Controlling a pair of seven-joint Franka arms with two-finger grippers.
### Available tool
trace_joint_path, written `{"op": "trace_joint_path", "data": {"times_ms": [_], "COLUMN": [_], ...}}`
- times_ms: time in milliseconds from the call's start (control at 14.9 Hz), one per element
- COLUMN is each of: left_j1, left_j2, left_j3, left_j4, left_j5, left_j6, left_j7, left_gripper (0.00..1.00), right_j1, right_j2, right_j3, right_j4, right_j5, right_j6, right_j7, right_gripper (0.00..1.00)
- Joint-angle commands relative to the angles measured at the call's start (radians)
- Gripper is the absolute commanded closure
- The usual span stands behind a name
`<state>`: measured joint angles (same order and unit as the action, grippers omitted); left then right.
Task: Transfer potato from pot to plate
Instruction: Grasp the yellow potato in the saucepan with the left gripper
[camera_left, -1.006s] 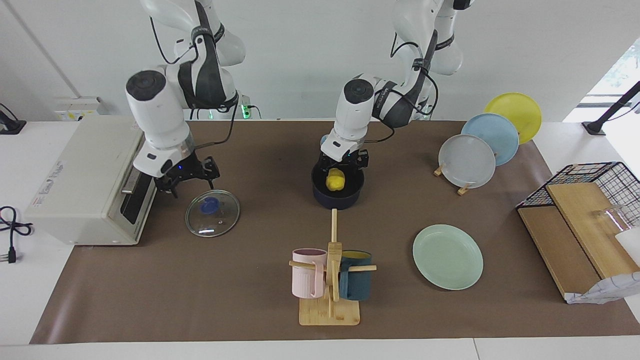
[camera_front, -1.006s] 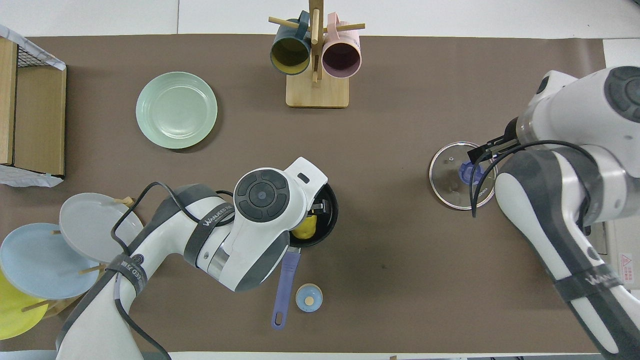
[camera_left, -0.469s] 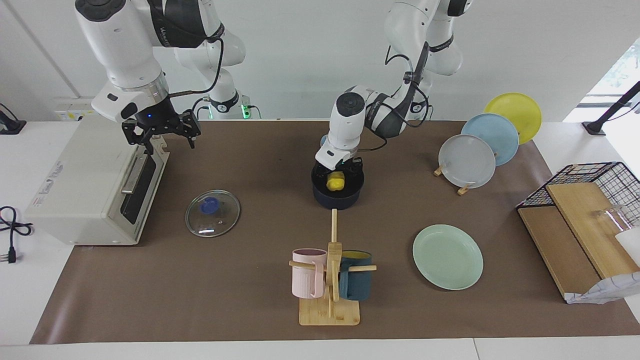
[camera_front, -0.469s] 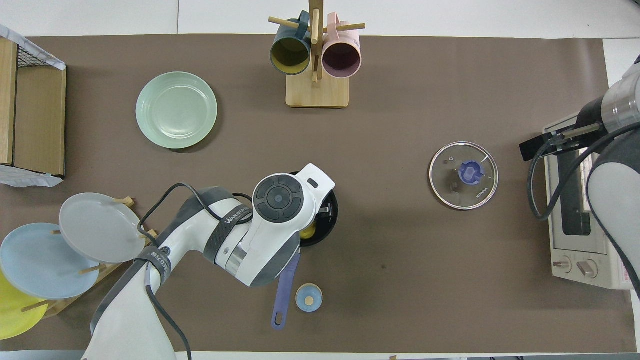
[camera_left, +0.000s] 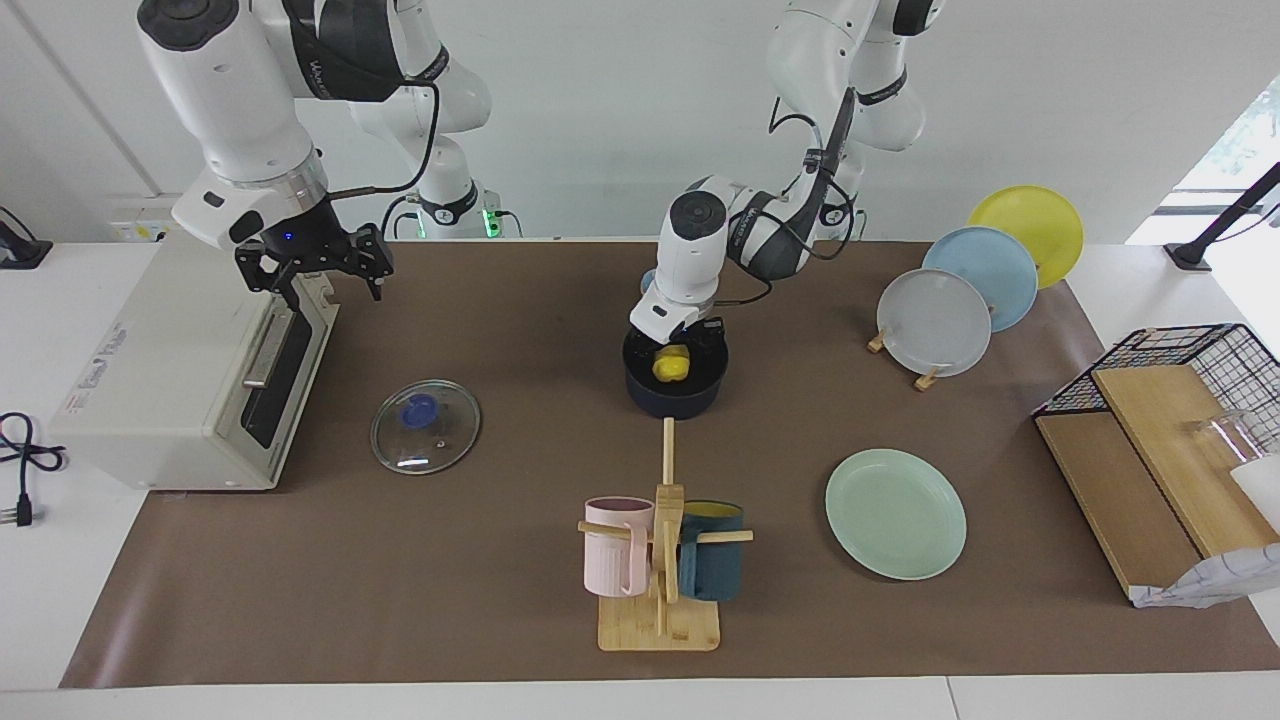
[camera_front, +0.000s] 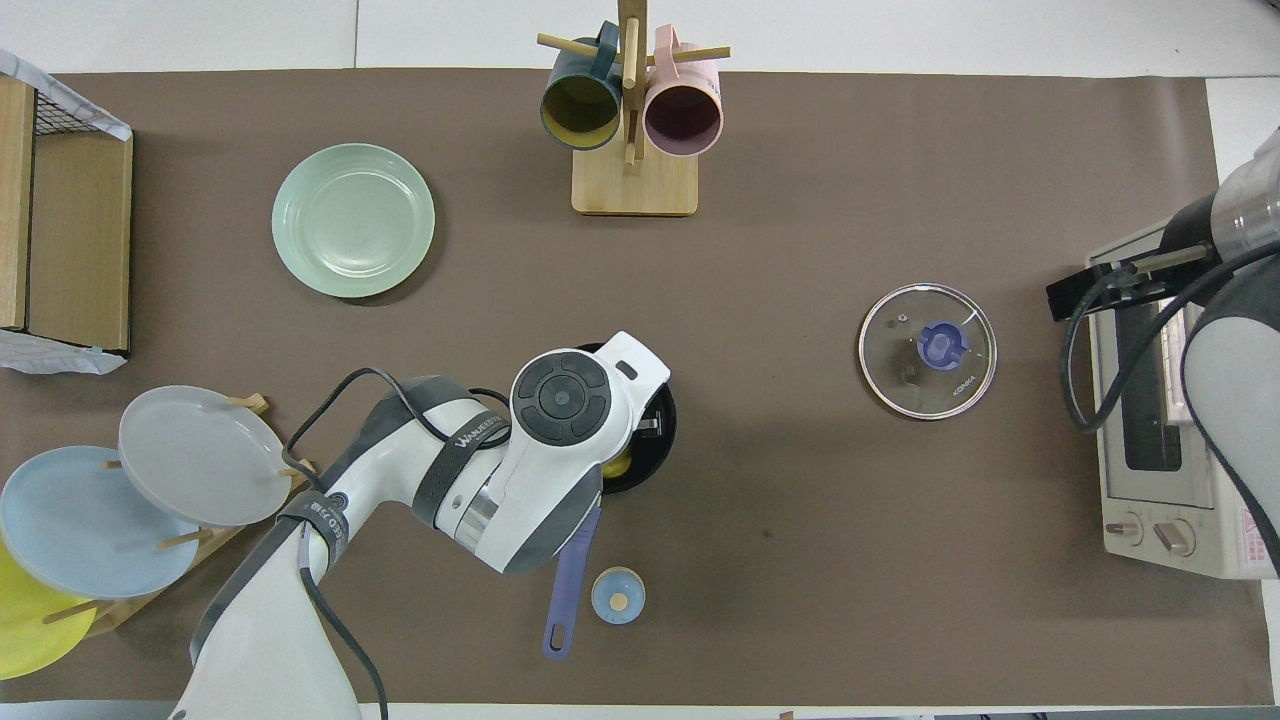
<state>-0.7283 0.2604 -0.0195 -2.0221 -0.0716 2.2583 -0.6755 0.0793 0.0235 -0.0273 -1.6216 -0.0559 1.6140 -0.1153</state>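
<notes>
The yellow potato (camera_left: 671, 365) lies inside the dark navy pot (camera_left: 675, 398) in the middle of the mat. My left gripper (camera_left: 680, 350) reaches down into the pot, right over the potato. In the overhead view the left wrist covers most of the pot (camera_front: 663, 440); a sliver of potato (camera_front: 618, 465) and the blue handle (camera_front: 568, 580) show. The mint-green plate (camera_left: 895, 513) lies bare, farther from the robots, toward the left arm's end. My right gripper (camera_left: 320, 275) hangs open and empty over the toaster oven's front edge.
A glass lid (camera_left: 425, 425) lies beside the toaster oven (camera_left: 170, 360). A mug rack (camera_left: 660, 560) stands farther out than the pot. A plate rack (camera_left: 935, 320) and a wire basket (camera_left: 1160, 400) are at the left arm's end. A small blue cap (camera_front: 618, 595) sits by the pot handle.
My right gripper rose from over the glass lid and moved over the toaster oven's front. My left gripper sank a little deeper into the pot over the potato.
</notes>
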Motion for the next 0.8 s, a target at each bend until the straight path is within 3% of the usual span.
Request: {"op": "trace_joint_path", "data": {"times_ms": [0, 134, 201, 469, 737], "left_j1": [-0.022, -0.02, -0.02, -0.01, 0.087], "left_j2": [-0.009, -0.009, -0.009, -0.026, -0.119], "left_j3": [0.018, 0.018, 0.018, 0.018, 0.023], "left_j4": [-0.024, -0.023, -0.021, 0.0, 0.21], "left_j5": [-0.014, -0.014, -0.014, -0.014, -0.04], "left_j6": [0.012, 0.004, 0.004, -0.032, -0.361], "left_j7": [-0.001, 0.0, -0.001, -0.01, 0.016], "left_gripper": [0.59, 0.95, 1.0, 1.0, 1.0], "right_j1": [-0.026, -0.033, -0.045, -0.088, -0.104], "right_j2": [-0.016, -0.008, -0.008, -0.008, -0.017], "right_j3": [0.006, 0.006, 0.007, 0.01, 0.014], "right_j4": [-0.021, -0.014, -0.014, -0.017, -0.037], "right_j5": [0.021, 0.019, 0.019, 0.022, 0.022], "right_j6": [-0.003, -0.003, -0.005, -0.02, -0.022], "right_j7": [0.019, 0.022, 0.022, 0.017, 0.013], "right_gripper": [0.0, 0.0, 0.0, 0.0, 0.0]}}
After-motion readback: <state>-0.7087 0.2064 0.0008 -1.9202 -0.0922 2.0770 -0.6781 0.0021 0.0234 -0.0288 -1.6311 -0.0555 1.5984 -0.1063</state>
